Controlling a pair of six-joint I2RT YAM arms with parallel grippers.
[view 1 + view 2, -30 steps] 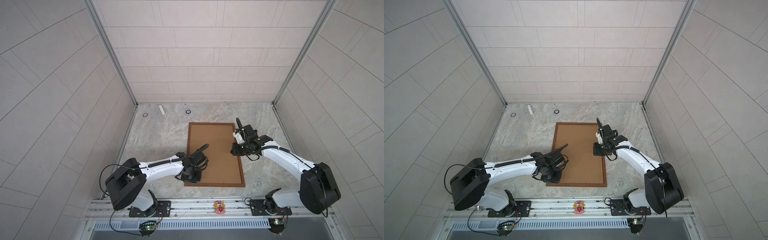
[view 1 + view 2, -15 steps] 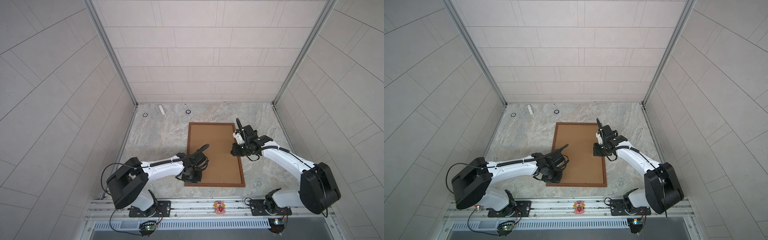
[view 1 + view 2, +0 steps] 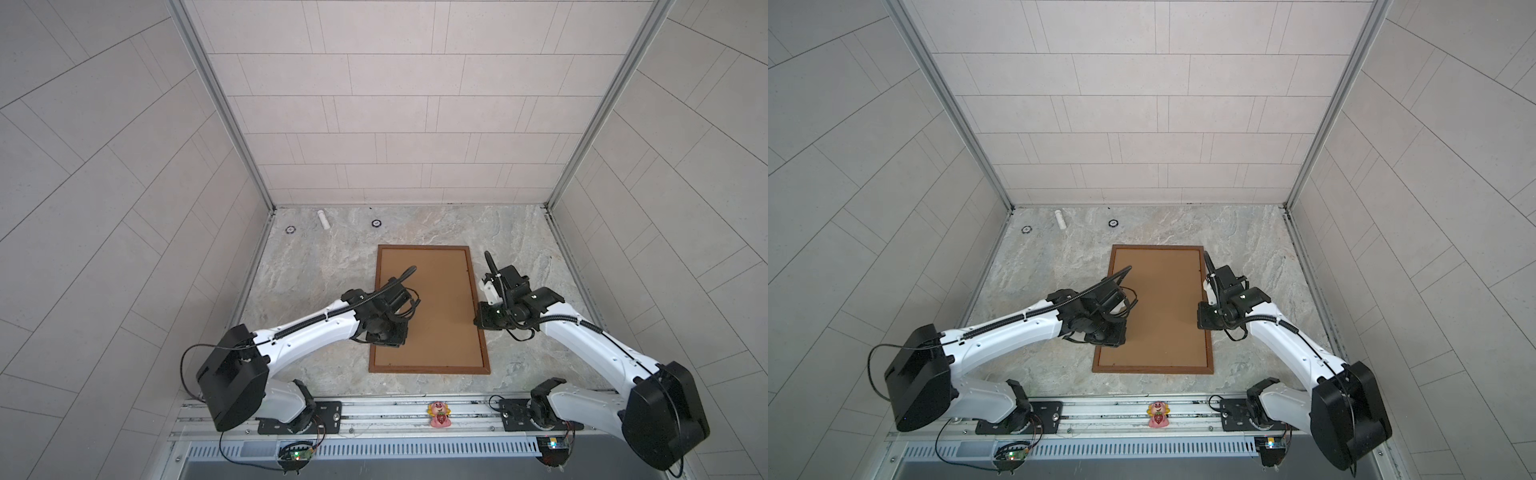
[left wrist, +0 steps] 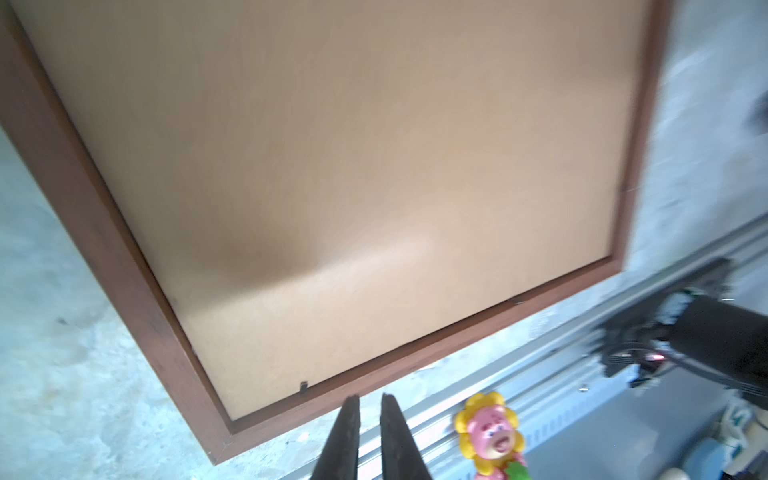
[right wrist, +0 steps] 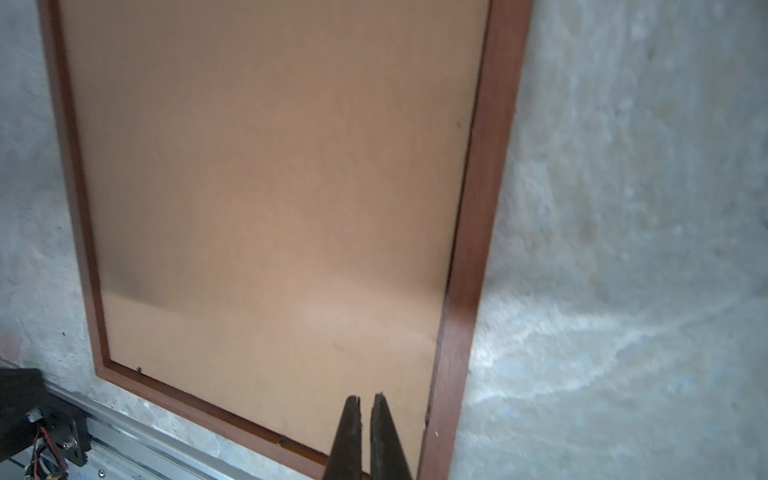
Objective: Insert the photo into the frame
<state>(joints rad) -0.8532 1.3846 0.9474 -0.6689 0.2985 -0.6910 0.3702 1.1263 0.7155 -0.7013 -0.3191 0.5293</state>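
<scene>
We see pale tiled walls (image 3: 395, 104) enclosing a grey marbled tabletop (image 3: 324, 266), evenly lit, aluminium corner posts (image 3: 220, 104).

Brown backing board (image 5: 266, 199) inside dark wood frame (image 5: 478, 232), right gripper (image 5: 365, 401) jaws nearly together, marbled table (image 5: 623, 249)

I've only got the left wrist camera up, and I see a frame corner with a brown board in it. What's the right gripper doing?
Observer: The right gripper is shut and empty, by the right edge of the frame.
Operator: Is the photo lying anywhere?
Observer: No print shows in any view; the brown board fills the whole frame.
Operator: Anything else on the table?
Observer: A white cylinder and two small rings lie near the back wall.
</scene>
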